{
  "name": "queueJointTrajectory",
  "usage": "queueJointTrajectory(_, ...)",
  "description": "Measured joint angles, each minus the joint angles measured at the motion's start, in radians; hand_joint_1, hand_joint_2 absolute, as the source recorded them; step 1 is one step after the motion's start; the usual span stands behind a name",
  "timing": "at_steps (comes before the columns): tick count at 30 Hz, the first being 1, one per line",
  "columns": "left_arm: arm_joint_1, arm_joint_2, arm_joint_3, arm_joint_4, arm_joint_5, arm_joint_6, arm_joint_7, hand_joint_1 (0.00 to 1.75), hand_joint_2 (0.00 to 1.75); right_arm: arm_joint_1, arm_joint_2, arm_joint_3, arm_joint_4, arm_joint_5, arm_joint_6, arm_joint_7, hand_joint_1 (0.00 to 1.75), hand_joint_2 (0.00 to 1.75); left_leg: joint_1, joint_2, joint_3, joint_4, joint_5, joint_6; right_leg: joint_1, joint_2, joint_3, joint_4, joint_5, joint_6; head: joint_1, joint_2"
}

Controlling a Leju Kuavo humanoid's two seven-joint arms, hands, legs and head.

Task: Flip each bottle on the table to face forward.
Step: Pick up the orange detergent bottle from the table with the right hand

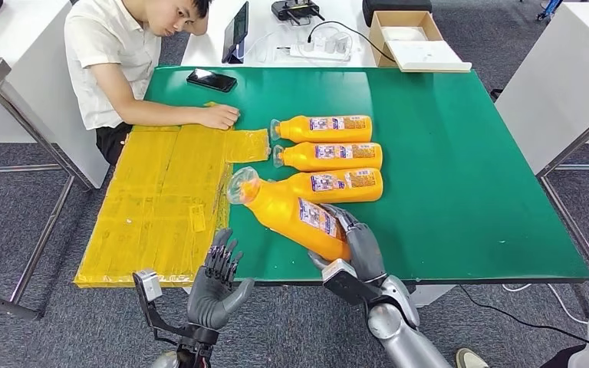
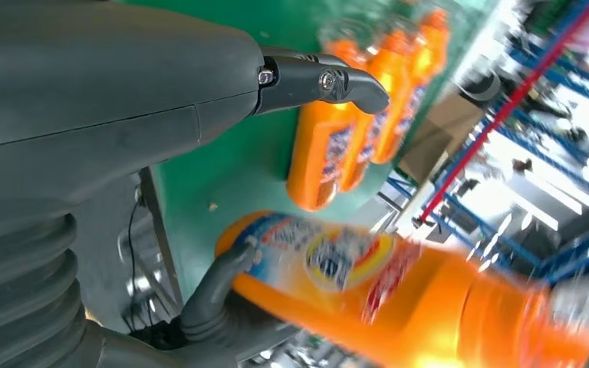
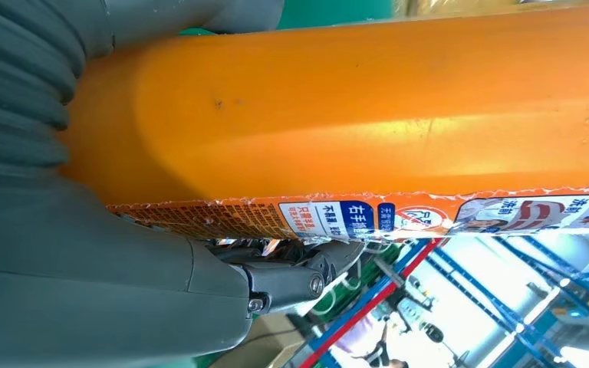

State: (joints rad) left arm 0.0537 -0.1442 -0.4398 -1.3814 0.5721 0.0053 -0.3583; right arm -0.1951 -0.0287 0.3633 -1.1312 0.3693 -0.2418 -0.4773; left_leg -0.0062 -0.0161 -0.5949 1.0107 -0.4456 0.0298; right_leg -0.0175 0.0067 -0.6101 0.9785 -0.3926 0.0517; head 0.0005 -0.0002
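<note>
Gripping the nearest bottle (image 1: pixel 301 215) at its base with my right hand (image 1: pixel 357 244), tilted above the worktop (image 1: pixel 460 192); left hand (image 1: pixel 216 287) spread, moving. I'd roll slowly, label up.

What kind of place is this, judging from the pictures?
Probably a robot test lab or workshop, not a home: a green-topped work table with a row of orange plastic bottles, white desks with electronics, grey carpet, and blue and red metal racks behind.

You are in office-style robot lab: grey carpet (image 1: pixel 15 222), white desks (image 1: pixel 560 69), green worktop (image 1: pixel 460 153), cardboard box (image 1: pixel 403 31), power strip (image 1: pixel 322 47).
</note>
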Motion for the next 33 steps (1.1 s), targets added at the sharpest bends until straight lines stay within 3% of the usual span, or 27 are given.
queueJointTrajectory(12, -0.019, 0.01, -0.026, -0.014, -0.141, 0.061, -0.037, 0.0, 1.75, -0.011, 0.085, 0.146, 0.087, 0.043, 0.075, -0.048, 1.75, 1.75, 0.001, 0.0, -0.001, 0.0, 0.0, 0.0, 0.0, 0.0, -0.002, 0.0, 0.0, 0.0, 0.0, 0.0)
queueJointTrajectory(26, -0.02, 0.01, -0.025, -0.014, -0.143, 0.064, -0.037, 0.0, 1.75, -0.016, 0.094, 0.179, 0.12, 0.043, 0.083, -0.056, 1.75, 1.75, 0.0, 0.0, -0.001, 0.0, 0.0, 0.0, 0.0, 0.0, -0.002, 0.0, 0.0, 0.0, 0.0, 0.0)
queueJointTrajectory(32, -0.036, 0.002, -0.022, 0.01, -0.085, 0.001, -0.012, 0.0, 1.75, -0.016, 0.095, 0.223, 0.126, 0.037, 0.157, -0.152, 1.75, 1.75, 0.0, 0.0, -0.001, 0.0, 0.0, 0.0, 0.0, 0.0, -0.002, 0.0, 0.0, 0.0, 0.0, 0.0)
queueJointTrajectory(33, -0.038, -0.002, -0.02, 0.018, -0.072, -0.009, -0.012, 0.34, 1.75, -0.016, 0.095, 0.229, 0.128, 0.034, 0.157, -0.159, 1.75, 1.75, 0.0, 0.0, -0.001, 0.0, 0.0, 0.0, 0.0, 0.0, -0.002, 0.0, 0.0, 0.0, 0.0, 0.0)
